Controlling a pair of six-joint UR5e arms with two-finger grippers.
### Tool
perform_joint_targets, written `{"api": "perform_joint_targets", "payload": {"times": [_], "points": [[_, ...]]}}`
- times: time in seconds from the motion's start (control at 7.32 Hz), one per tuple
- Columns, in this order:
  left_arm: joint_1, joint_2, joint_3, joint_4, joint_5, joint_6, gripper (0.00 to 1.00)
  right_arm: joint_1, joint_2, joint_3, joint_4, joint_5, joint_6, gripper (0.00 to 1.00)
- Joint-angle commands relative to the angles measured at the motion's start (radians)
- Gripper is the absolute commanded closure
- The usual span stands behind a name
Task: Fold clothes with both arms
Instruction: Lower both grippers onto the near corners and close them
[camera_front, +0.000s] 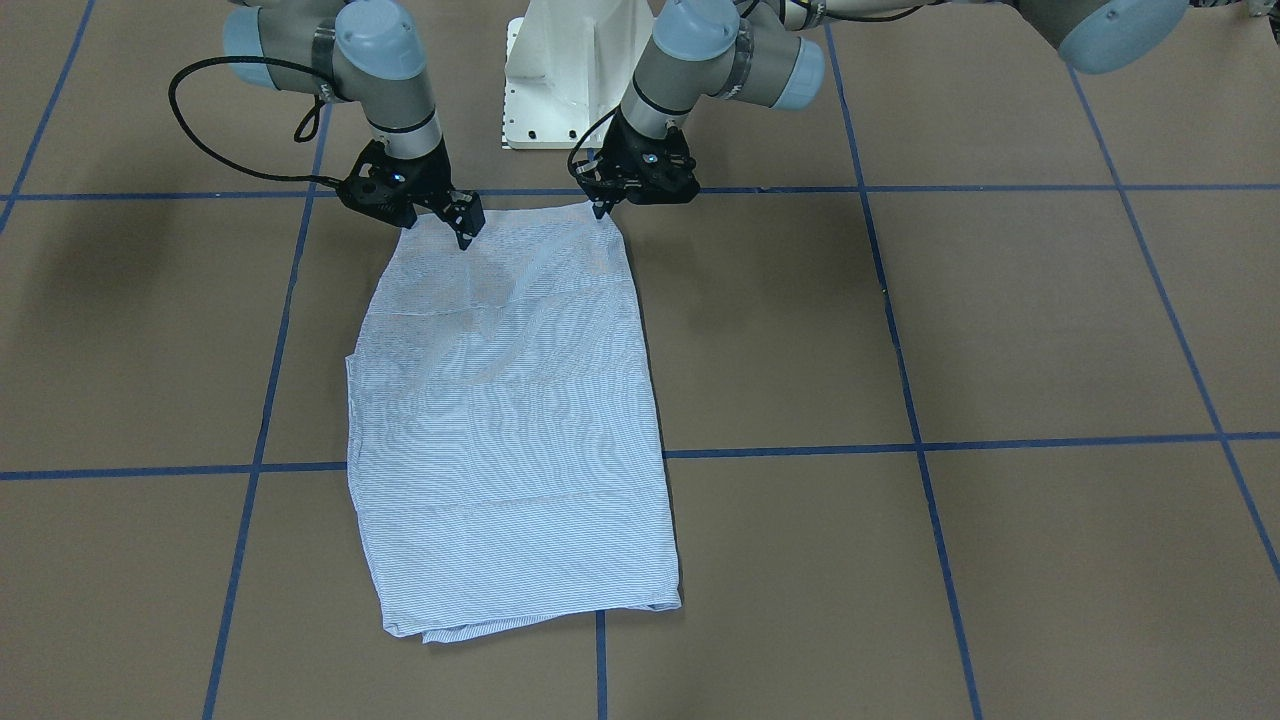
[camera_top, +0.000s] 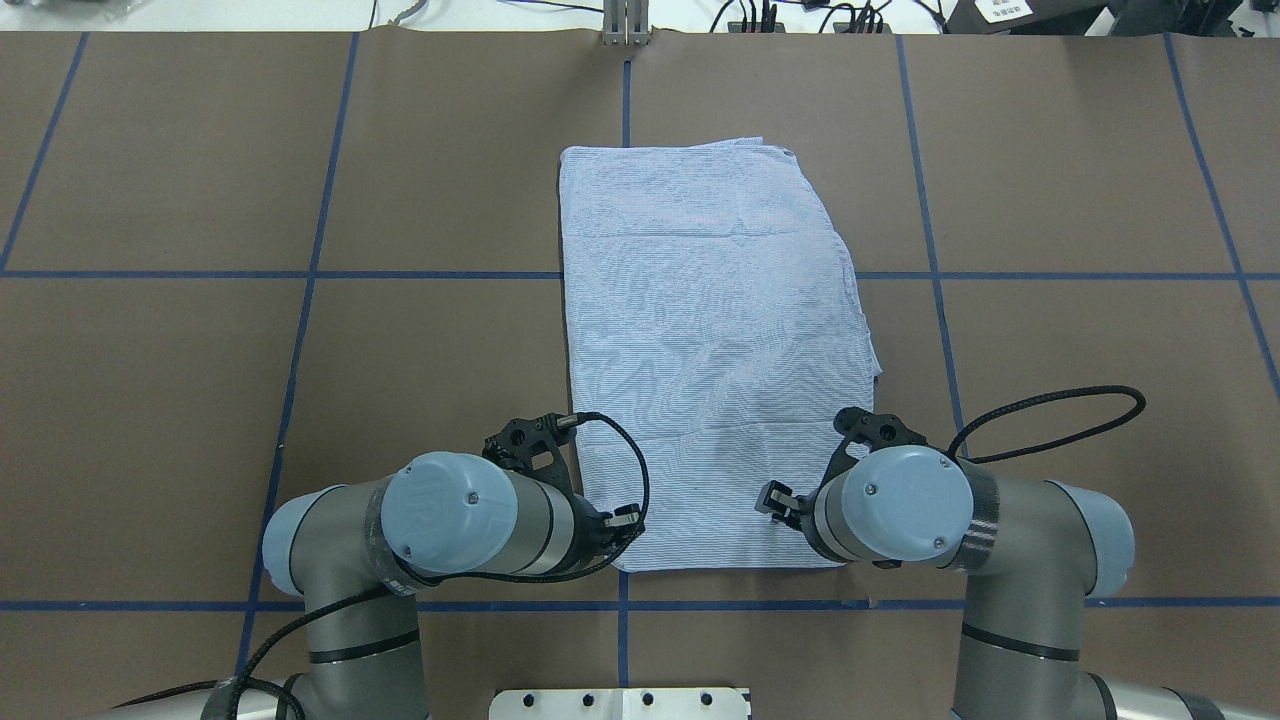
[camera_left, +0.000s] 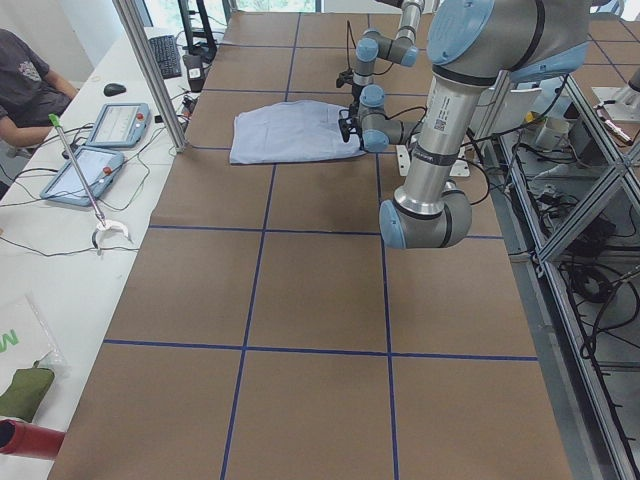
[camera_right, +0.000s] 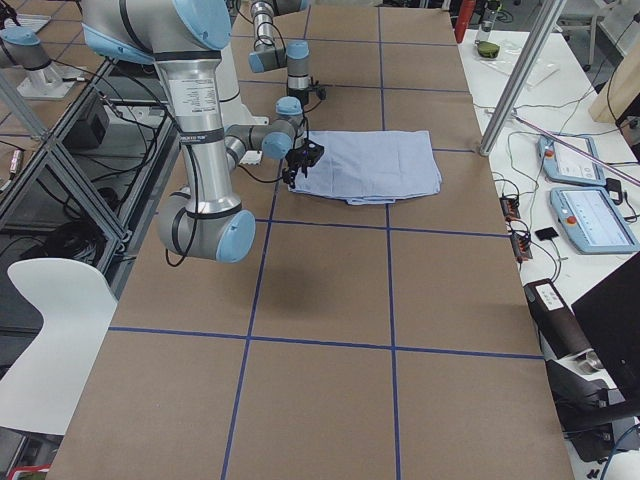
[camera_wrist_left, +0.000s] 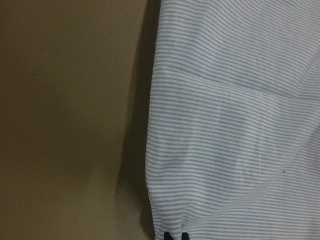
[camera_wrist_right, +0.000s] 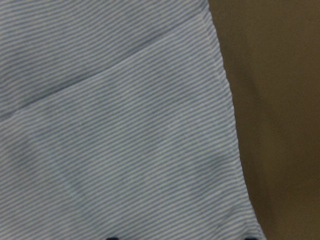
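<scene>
The striped light-blue-and-white shirt (camera_front: 510, 420) lies folded into a long rectangle on the brown table, also seen from overhead (camera_top: 710, 340) and in both side views (camera_left: 295, 132) (camera_right: 375, 165). Its collar, pocket and buttons are hidden. My left gripper (camera_front: 603, 208) (camera_top: 620, 520) is at the shirt's near left corner, with fingertips together on the cloth edge (camera_wrist_left: 235, 125). My right gripper (camera_front: 465, 235) (camera_top: 775, 500) is over the near right corner with fingers spread wide above the cloth (camera_wrist_right: 115, 140).
The white pedestal base (camera_front: 565, 80) stands just behind the shirt's near edge. Blue tape lines grid the brown table (camera_top: 200, 400). An aluminium post (camera_left: 150, 70) and tablets (camera_left: 120, 125) (camera_right: 590, 215) stand on the operators' side, where a seated person (camera_left: 25, 75) shows.
</scene>
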Motion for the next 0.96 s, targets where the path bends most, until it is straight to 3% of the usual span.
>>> {"api": "perform_joint_targets", "payload": {"times": [0.0, 0.14, 0.55, 0.82], "points": [[0.0, 0.001, -0.001, 0.0, 0.002, 0.0, 1.0, 0.005, 0.0, 0.0, -0.001, 0.001, 0.0, 0.53], [0.0, 0.001, -0.001, 0.0, 0.002, 0.0, 1.0, 0.011, 0.002, 0.003, -0.001, 0.003, -0.001, 0.63], [0.001, 0.001, 0.002, 0.0, 0.002, -0.002, 1.0, 0.01, 0.005, 0.003, -0.001, 0.005, 0.0, 0.69], [0.001, 0.001, 0.002, 0.0, 0.002, -0.002, 1.0, 0.011, 0.007, 0.007, -0.001, 0.0, 0.002, 1.0]]}}
